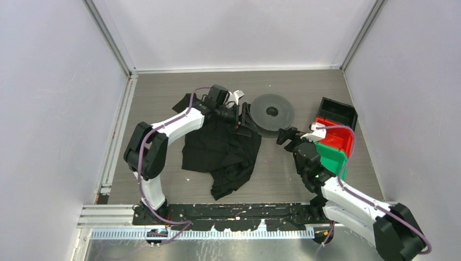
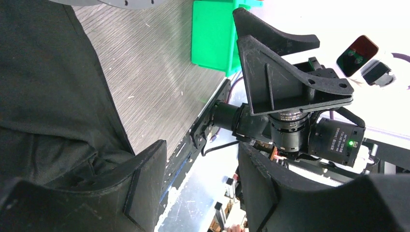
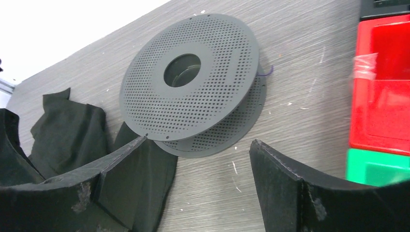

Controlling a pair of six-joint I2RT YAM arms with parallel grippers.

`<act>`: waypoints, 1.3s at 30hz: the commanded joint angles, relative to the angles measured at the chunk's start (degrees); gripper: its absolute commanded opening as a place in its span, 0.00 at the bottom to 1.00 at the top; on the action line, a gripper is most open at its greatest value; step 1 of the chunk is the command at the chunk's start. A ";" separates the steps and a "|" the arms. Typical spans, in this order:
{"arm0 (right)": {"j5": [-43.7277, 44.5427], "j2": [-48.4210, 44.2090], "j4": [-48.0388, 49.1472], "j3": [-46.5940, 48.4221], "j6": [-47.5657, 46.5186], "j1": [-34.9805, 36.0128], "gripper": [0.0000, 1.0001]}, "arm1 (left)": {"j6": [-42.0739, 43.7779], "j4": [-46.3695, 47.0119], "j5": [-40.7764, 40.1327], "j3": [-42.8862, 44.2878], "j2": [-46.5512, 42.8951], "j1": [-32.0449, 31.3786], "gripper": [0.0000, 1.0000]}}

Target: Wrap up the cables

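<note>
A grey perforated spool lies flat on the table; it also shows in the right wrist view. A short bit of thin dark wire sticks out between its flanges at the right edge; no more of the cable shows. My left gripper is open and empty over the black cloth's right edge, just left of the spool; in its own view the jaws stand wide apart. My right gripper is open and empty, just in front of the spool's near right side.
A black cloth garment lies crumpled left of the spool, its edge touching the spool. Black, red and green bins stand at the right. White walls enclose the table.
</note>
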 commanded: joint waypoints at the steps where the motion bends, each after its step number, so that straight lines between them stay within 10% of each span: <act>1: 3.27 -7.48 -11.02 3.30 -2.51 -0.11 0.82 | -0.32 0.89 1.12 3.64 -4.87 0.26 0.57; 19: 19.28 -11.59 -51.97 38.28 -12.66 -2.42 1.00 | 14.40 -13.17 -14.17 6.57 -23.22 11.47 0.58; 26: 17.67 6.64 -78.63 62.42 -7.23 -3.63 1.00 | 22.32 -23.80 -41.96 3.91 -32.87 13.73 0.73; 39: 13.79 13.20 -78.98 64.78 2.40 -3.77 1.00 | 22.01 -30.02 -63.03 -2.67 -42.72 14.75 0.95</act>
